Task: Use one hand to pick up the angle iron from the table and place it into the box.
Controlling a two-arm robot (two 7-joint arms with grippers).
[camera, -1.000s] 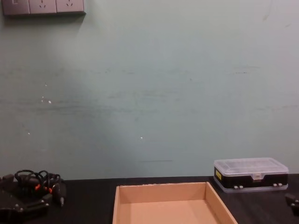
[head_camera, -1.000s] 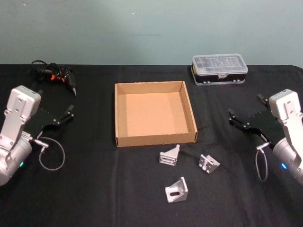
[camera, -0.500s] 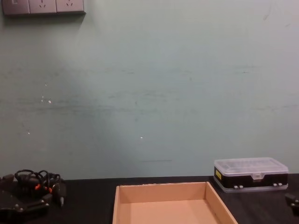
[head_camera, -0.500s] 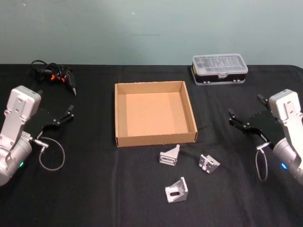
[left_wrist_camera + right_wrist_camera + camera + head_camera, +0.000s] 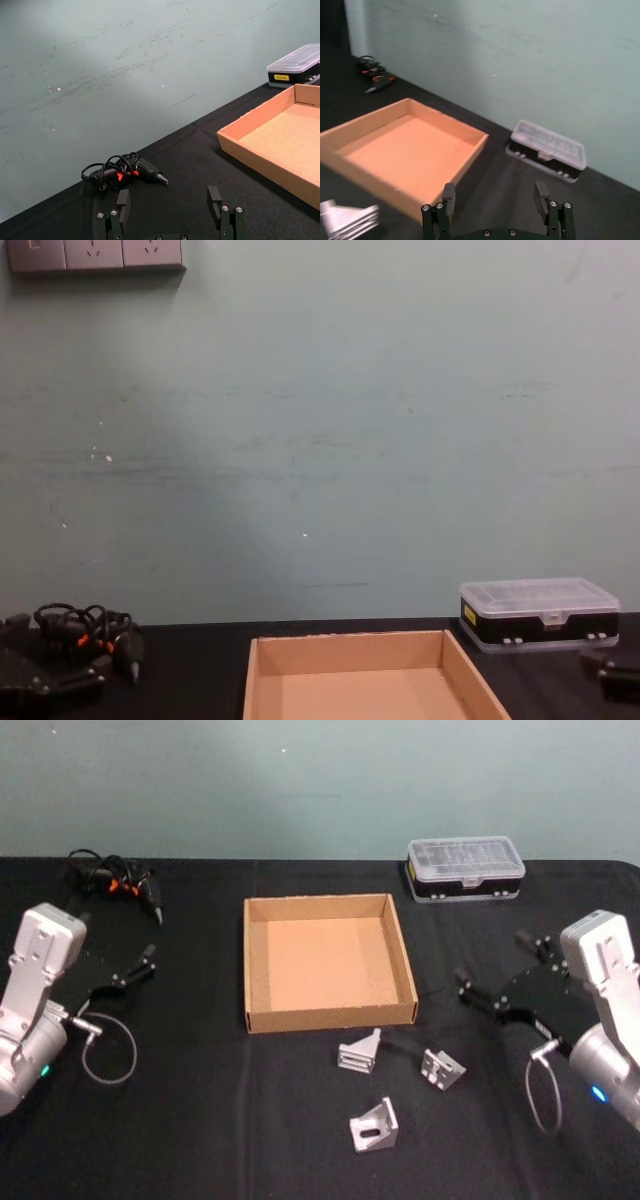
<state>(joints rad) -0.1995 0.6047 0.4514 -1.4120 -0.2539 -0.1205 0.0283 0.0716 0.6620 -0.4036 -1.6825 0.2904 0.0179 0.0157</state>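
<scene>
- Head view: the right end effector (image 5: pixel 492 965) has swung left from where it was half a second ago. Its fingers are spread wide, and it now hovers over the bench (image 5: pixel 200 1120) just right of the box (image 5: pixel 330 1016). The box is empty. Three pieces lie untouched on the bench, nearer than the box: the left angle iron (image 5: pixel 359 1051), the right angle iron (image 5: pixel 441 1067) and the near angle iron (image 5: pixel 373 1124). The right one is closest to the moving arm, so we judge the reach has begun and this piece is the likely target. The left end effector (image 5: pixel 118 936) has stayed parked at the left, also spread.
- Left wrist view: its fingers (image 5: pixel 215 196) stand well apart over bare bench. A corded tool (image 5: pixel 125 172) lies beyond them.
- Right wrist view: the spread fingers (image 5: pixel 448 192) now face the box wall (image 5: pixel 370 185), with one angle iron (image 5: pixel 347 217) at the edge and the parts case (image 5: pixel 547 150) beyond.
- Chest view: the box (image 5: pixel 350 645) and the parts case (image 5: pixel 540 610) have not moved.
</scene>
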